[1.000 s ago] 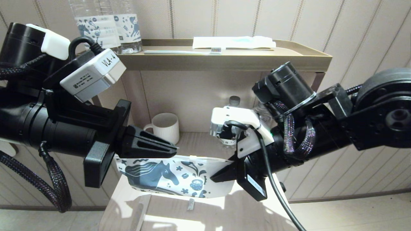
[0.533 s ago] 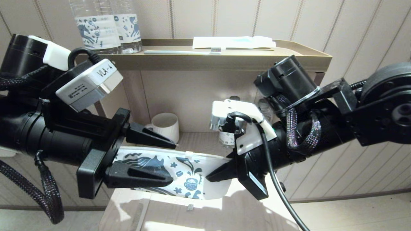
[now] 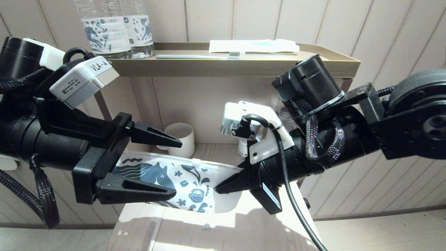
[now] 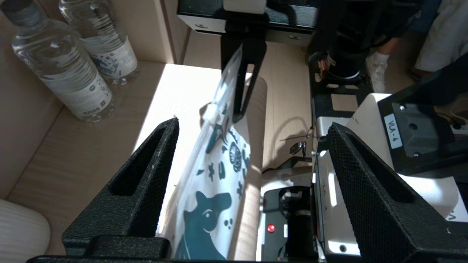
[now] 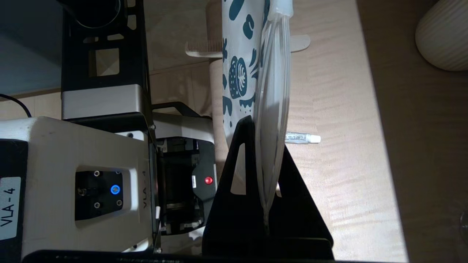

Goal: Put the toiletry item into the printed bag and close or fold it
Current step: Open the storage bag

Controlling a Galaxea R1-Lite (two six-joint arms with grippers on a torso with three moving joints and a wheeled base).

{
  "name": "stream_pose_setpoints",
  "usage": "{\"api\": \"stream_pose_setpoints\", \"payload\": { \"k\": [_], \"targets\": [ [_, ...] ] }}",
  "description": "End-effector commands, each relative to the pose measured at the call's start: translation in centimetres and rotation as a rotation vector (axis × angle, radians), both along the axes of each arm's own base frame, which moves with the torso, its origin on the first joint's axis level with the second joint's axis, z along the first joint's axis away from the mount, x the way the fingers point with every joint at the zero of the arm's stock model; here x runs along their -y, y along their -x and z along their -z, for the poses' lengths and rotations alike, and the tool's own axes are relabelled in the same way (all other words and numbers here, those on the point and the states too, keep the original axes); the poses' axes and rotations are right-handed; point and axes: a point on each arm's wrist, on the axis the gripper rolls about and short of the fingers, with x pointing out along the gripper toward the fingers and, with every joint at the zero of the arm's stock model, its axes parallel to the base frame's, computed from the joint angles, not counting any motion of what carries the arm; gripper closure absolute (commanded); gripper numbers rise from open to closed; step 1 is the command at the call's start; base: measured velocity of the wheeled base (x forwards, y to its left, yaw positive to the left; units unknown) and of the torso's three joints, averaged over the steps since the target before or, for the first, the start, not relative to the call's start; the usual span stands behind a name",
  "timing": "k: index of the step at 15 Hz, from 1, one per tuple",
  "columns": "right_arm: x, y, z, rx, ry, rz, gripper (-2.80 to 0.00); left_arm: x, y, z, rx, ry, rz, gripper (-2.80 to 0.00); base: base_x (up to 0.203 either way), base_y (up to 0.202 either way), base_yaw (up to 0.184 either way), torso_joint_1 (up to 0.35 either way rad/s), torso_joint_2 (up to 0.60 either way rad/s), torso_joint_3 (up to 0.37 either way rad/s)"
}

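The printed bag [image 3: 195, 174] [image 4: 215, 171] [image 5: 237, 54], white with a blue horse, hangs edge-up above the lower shelf. My right gripper [image 3: 216, 189] [image 5: 265, 135] is shut on its right end. My left gripper [image 3: 177, 167] [image 4: 252, 124] stands open at the bag's left end, with the bag between its spread fingers and no grip on it. A small white toothpaste tube [image 5: 303, 138] [image 3: 206, 226] lies on the shelf under the bag. A comb [image 5: 204, 47] [image 3: 150, 235] lies near the shelf's front edge.
A white ribbed mug [image 3: 181, 137] [image 5: 444, 36] stands at the back of the lower shelf [image 3: 244, 230]. Two water bottles [image 3: 111, 28] [image 4: 62, 69], a toothbrush [image 3: 198, 56] and a white packet [image 3: 252, 45] sit on the top shelf.
My left gripper went from shut at the bag's left end to wide open and drew back to the left. The right gripper shifted slightly left with the bag.
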Motion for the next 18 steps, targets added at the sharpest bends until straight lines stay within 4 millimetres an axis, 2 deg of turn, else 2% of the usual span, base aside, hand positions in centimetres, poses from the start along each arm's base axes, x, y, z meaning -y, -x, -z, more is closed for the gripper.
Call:
{"api": "stream_pose_setpoints", "payload": {
  "k": [1,7,10,18],
  "targets": [
    [-0.2,0.2,0.0,0.001,-0.002,-0.012,0.0,0.2,-0.5,0.4,-0.024,-0.006,0.001,-2.8,0.0,0.0,0.0,0.0,0.0,0.0],
    [-0.9,0.6,-0.3,0.021,-0.029,-0.03,0.0,0.7,-1.6,0.8,-0.041,-0.012,0.0,-2.8,0.0,0.0,0.0,0.0,0.0,0.0],
    [-1.0,0.5,-0.3,0.023,-0.031,-0.031,0.0,0.8,-1.7,-0.3,-0.03,0.005,-0.009,-2.8,0.0,0.0,0.0,0.0,0.0,0.0],
    [-1.0,0.4,-0.4,0.026,-0.033,-0.024,0.0,0.8,-1.8,0.2,-0.032,-0.008,-0.01,-2.8,0.0,0.0,0.0,0.0,0.0,0.0]
  ]
}}
